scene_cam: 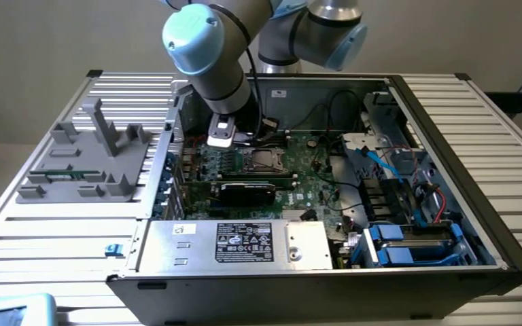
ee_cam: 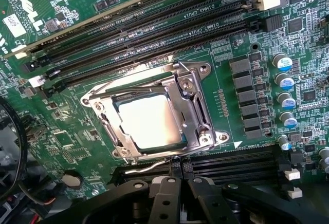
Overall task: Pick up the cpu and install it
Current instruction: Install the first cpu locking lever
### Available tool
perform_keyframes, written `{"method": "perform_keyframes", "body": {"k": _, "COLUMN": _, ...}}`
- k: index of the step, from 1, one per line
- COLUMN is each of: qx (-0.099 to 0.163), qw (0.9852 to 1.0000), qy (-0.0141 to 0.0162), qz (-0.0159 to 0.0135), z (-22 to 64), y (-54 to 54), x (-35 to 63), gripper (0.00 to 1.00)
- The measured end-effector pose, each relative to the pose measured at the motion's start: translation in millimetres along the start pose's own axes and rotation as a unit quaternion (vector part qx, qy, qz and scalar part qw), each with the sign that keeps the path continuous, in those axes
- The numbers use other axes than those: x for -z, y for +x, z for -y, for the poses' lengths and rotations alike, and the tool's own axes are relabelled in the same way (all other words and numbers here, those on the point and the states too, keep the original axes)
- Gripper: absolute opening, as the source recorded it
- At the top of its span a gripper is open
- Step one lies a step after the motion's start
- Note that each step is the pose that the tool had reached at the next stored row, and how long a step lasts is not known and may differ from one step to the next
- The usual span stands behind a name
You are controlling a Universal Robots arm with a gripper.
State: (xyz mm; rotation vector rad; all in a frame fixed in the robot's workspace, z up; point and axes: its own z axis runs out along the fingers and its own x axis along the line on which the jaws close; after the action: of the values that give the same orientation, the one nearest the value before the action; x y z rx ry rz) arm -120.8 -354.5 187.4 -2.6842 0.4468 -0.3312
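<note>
Here, in the exterior view, the pale blue and grey robot arm (scene_cam: 214,58) is reaching down into the open black desktop computer case (scene_cam: 334,272), which is lying on its side on the slatted silver metal table (scene_cam: 52,231). The arm's wrist is hanging over the green motherboard (scene_cam: 311,187), just beside the silver metal processor socket (scene_cam: 263,160) and toward the exterior view's left of it. A black rectangular expansion card (scene_cam: 247,190) is sitting nearer the camera than the socket, and a large silver box with a black label (scene_cam: 234,243) is filling the case's near edge. A grey plastic fixture with upright posts (scene_cam: 93,159) is standing on the table at the exterior view's left, close beside the case.

In the wrist view, the small flat square cpu with a shiny silver-grey top (ee_cam: 149,120) is lying flat inside the socket (ee_cam: 203,131), framed by the metal retention bracket, with the long black memory slots (ee_cam: 154,34) running beside it across the board. The black gripper (ee_cam: 170,196) is hovering near the socket's edge, apart from the cpu; its jaws are standing together and are gripping nothing.
</note>
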Motion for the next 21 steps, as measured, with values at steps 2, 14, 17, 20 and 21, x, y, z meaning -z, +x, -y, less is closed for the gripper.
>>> {"method": "perform_keyframes", "body": {"k": 2, "qx": 0.0, "qw": 1.0, "qy": 0.0, "qz": -0.0001, "z": 0.0, "y": 0.3, "x": -0.3, "gripper": 0.11}}
{"method": "perform_keyframes", "body": {"k": 14, "qx": -0.001, "qw": 1.0, "qy": 0.0001, "qz": -0.0007, "z": -0.5, "y": -0.6, "x": -0.2, "gripper": 0.11}}
{"method": "perform_keyframes", "body": {"k": 17, "qx": -0.001, "qw": 1.0, "qy": -0.0002, "qz": -0.0005, "z": -1.9, "y": -7.6, "x": 4.0, "gripper": 0.11}}
{"method": "perform_keyframes", "body": {"k": 20, "qx": -0.001, "qw": 1.0, "qy": -0.0001, "qz": -0.0005, "z": -3.3, "y": -15.8, "x": 8.6, "gripper": 0.11}}
{"method": "perform_keyframes", "body": {"k": 21, "qx": -0.001, "qw": 1.0, "qy": -0.0001, "qz": -0.0004, "z": -3.9, "y": -18.3, "x": 9.7, "gripper": 0.11}}
